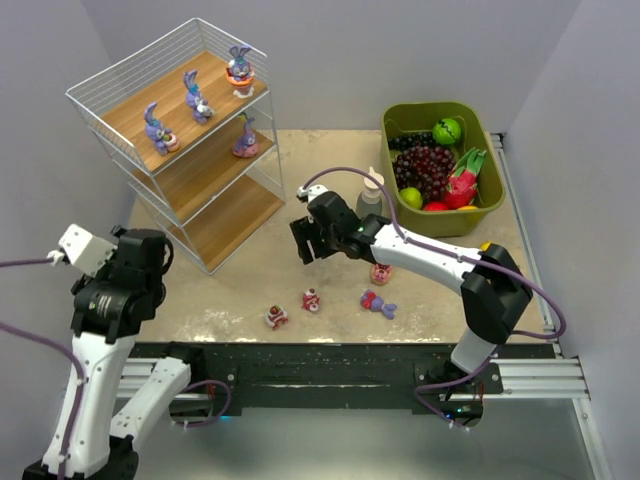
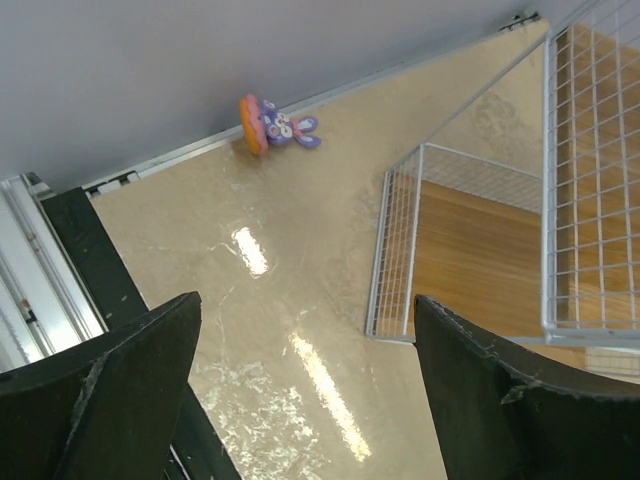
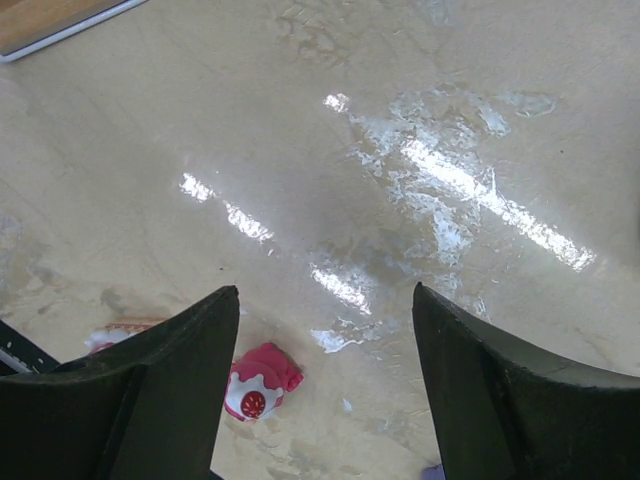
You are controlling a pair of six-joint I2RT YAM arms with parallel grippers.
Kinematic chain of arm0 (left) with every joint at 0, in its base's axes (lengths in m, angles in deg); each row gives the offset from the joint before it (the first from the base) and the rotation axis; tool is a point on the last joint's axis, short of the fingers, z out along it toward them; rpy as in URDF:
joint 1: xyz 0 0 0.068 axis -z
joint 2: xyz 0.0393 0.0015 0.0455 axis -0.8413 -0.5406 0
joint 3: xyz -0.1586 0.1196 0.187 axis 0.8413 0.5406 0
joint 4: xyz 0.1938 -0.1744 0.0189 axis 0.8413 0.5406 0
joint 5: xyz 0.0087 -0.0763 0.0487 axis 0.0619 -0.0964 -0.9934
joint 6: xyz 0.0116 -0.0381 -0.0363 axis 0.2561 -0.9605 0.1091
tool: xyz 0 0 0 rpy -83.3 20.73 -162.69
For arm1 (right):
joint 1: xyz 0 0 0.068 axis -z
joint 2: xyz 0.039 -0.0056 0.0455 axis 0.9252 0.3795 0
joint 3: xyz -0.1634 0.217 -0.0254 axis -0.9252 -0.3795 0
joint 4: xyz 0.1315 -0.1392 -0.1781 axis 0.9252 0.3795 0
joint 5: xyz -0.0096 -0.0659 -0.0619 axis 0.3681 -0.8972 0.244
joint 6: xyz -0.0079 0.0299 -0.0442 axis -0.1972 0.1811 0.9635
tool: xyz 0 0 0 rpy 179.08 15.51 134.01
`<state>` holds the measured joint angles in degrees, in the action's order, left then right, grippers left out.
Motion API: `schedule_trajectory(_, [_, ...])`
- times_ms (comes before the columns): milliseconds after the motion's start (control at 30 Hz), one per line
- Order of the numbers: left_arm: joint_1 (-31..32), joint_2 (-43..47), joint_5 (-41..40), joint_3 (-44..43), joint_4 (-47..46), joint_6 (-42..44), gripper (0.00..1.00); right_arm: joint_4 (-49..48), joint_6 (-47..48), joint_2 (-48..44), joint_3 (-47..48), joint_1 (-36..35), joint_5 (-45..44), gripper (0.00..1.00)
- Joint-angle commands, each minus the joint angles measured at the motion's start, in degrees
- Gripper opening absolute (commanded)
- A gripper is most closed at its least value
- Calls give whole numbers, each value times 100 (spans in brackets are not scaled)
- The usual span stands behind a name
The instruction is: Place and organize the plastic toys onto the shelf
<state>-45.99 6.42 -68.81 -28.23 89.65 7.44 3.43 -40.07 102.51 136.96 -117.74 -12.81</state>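
Four purple plastic bunnies (image 1: 195, 97) occupy the white-wire, wooden-board shelf (image 1: 215, 215); five small toys (image 1: 311, 300) lie on the glossy beige tabletop (image 1: 230, 290) amid grey walls (image 1: 400, 50). Left gripper (image 2: 306, 300) and right gripper (image 3: 325, 290) gape wide, empty.

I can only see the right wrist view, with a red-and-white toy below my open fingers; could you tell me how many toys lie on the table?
Observer: Five: a red-and-white piece, another toy left of it, a pink-based toy, a purple bunny lying down, and another purple bunny by the wall.
Operator: Thank you; how many are on the shelf?
Observer: Four on the shelf: three top-board bunnies and one middle-board bunny.
Operator: Is the left arm holding anything?
Observer: No; the left fingers are open with nothing between them.
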Motion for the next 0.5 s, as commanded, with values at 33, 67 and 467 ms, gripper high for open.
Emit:
schedule_trajectory(33, [-91,-745,-248,128,-689,420,92,54,-2,-207,-53,117,145,73])
schedule_trajectory(67, [-170,-799,-178,223,-881,611,92,62,6,-207,-44,126,145,73])
schedule_trajectory(467, [-2244,-887,1472,1938,-3070,2465,93,458,85,-154,176,240,136,74])
